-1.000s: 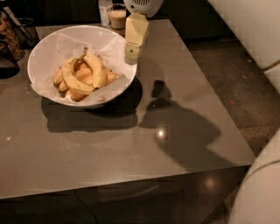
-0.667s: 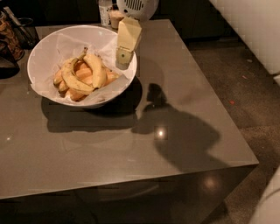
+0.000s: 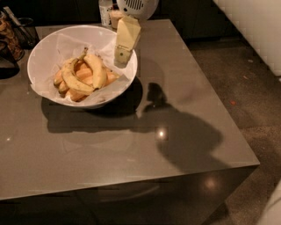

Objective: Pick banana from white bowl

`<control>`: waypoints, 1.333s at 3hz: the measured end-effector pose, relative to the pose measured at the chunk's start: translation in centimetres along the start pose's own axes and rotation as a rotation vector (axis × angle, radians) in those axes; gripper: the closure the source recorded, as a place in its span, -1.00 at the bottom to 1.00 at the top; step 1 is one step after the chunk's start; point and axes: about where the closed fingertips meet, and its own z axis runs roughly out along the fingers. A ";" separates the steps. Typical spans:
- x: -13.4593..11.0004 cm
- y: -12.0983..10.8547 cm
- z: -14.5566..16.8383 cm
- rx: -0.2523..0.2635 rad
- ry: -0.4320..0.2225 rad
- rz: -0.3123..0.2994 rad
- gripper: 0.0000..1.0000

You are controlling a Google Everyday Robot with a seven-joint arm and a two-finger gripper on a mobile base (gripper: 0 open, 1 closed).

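Observation:
The white bowl [image 3: 40, 49], lined with crinkled paper, stands at the back left of the grey table. In it, the thick, fairly straight yellow banana [image 3: 97, 69] lies on top. A slimmer curved banana [image 3: 71, 80] lies to its left, over stubby orange pieces [image 3: 84, 74]. My gripper [image 3: 122, 54], cream coloured, hangs from the white wrist at the top and points down over the bowl's right rim. It is just right of the thick banana and apart from it. It holds nothing.
A bottle [image 3: 105, 10] and a small cup [image 3: 115, 17] stand behind the bowl. A dark mesh holder [image 3: 25, 28] stands at the back left. The table's front edge [image 3: 131, 181] and right edge drop to the floor.
My gripper has moved left, from beside the bowl's right edge to over its right rim. The bananas have not moved.

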 end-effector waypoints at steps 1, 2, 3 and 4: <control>-1.2 1.8 1.0 -0.044 0.017 -0.011 -1.00; -3.7 3.4 2.6 -0.049 0.071 -0.029 -1.00; -4.0 3.2 2.5 -0.044 0.044 -0.031 -1.00; -5.1 3.0 3.6 -0.081 0.028 0.002 -1.00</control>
